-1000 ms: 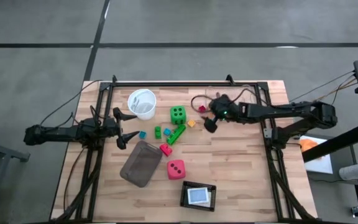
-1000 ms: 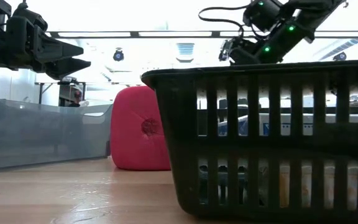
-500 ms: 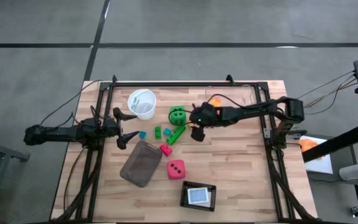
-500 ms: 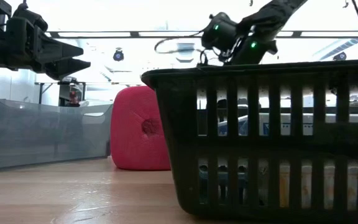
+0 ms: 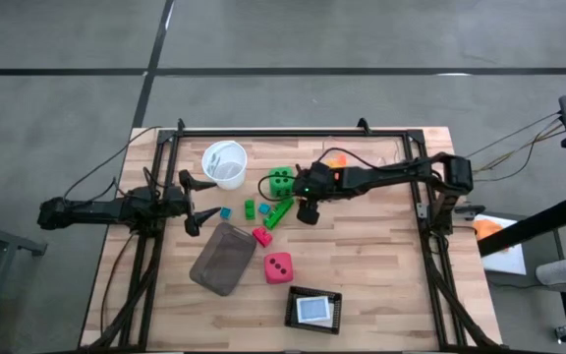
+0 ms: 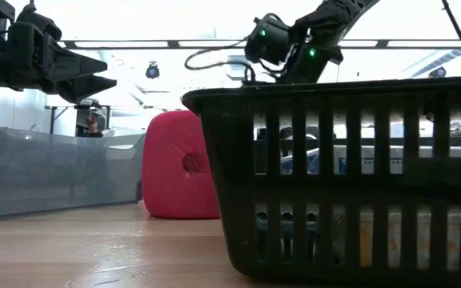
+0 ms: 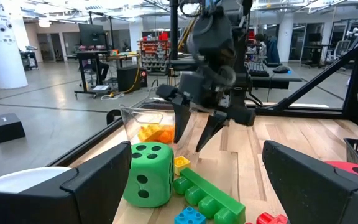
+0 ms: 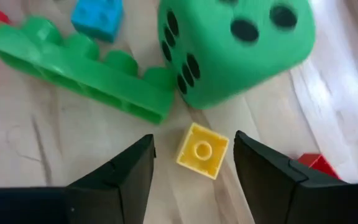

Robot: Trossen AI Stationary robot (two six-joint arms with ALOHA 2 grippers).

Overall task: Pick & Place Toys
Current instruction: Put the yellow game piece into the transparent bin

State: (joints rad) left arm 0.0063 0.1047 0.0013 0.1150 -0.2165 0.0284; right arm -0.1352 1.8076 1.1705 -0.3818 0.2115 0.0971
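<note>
Right gripper (image 8: pixel 194 163): I had it over the middle of the table, fingers spread to either side of the small yellow brick (image 8: pixel 202 150), not touching it, nothing grasped.
Yellow brick: it lay flat on the wood between my fingertips, just beside the green die (image 8: pixel 235 46) and near the end of the long green brick (image 8: pixel 79 73).
Other toys close by: I saw a small blue brick (image 8: pixel 97 18) beyond the long green brick and a red piece (image 8: pixel 316 164) at the edge of the right wrist view.
Pink-red die (image 5: pixel 278 266): it sat nearer the front, between the grey tray (image 5: pixel 222 258) and the black basket (image 5: pixel 313 309).
Left gripper (image 5: pixel 200 200): I kept it waiting at the left side, jaws wide apart and empty, near the white cup (image 5: pixel 224 163).
</note>
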